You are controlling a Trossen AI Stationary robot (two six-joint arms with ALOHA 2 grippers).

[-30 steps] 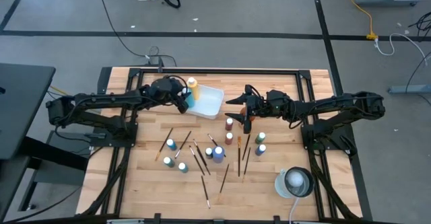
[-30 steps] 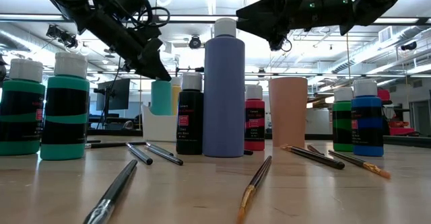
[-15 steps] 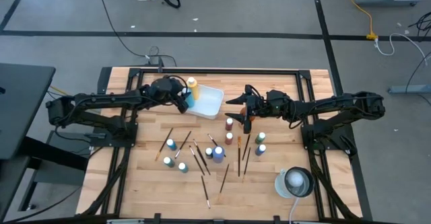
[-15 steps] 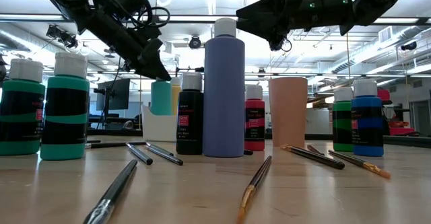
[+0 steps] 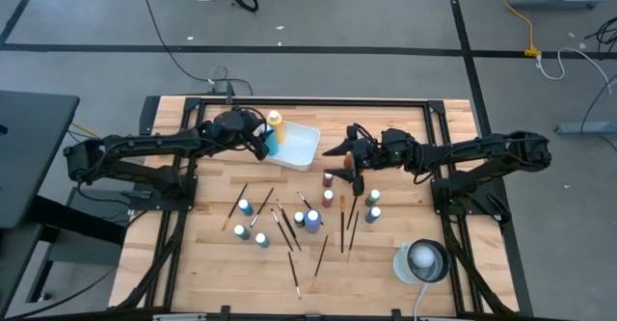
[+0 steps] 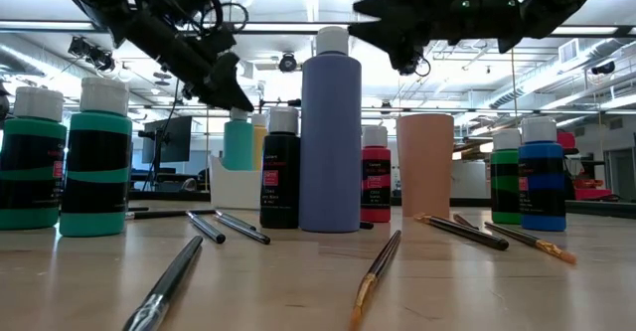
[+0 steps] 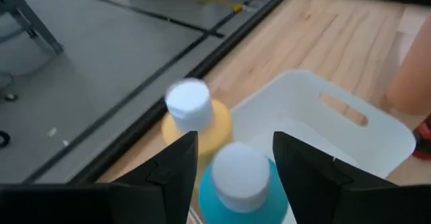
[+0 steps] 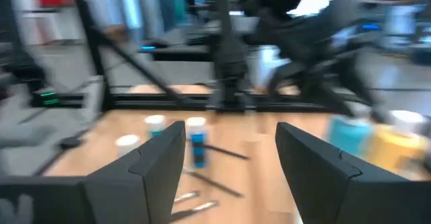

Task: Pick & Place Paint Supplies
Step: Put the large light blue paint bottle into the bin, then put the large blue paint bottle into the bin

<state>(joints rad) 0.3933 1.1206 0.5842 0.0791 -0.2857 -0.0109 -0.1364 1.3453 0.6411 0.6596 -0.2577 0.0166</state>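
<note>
A: Where is the teal bottle (image 7: 237,182) now?
B: It stands upright in the left end of the white tray (image 5: 301,146), at the far middle of the bench (image 5: 202,263), touching or just beside a yellow bottle (image 7: 194,120) with a white cap.
A: And the left gripper (image 7: 232,158)?
B: Right above the teal bottle, its fingers (image 7: 176,169) apart on either side of the cap; no contact with it shows.
A: What else is around?
B: Near of the tray, more small bottles and thin brushes (image 5: 292,234) lie scattered across the middle of the bench. In the low view a tall blue bottle (image 6: 330,132) with a white cap stands in front, hiding part of the tray. A black-labelled bottle (image 6: 281,172) and a red one (image 6: 375,182) flank it, with an orange-brown cup (image 6: 425,167) to the right.
A: The right gripper (image 5: 337,150)?
B: It hangs above the bench just right of the tray, fingers apart, holding nothing.
A: Any writing?
B: The labels carry print, but it is too small to read.
</note>
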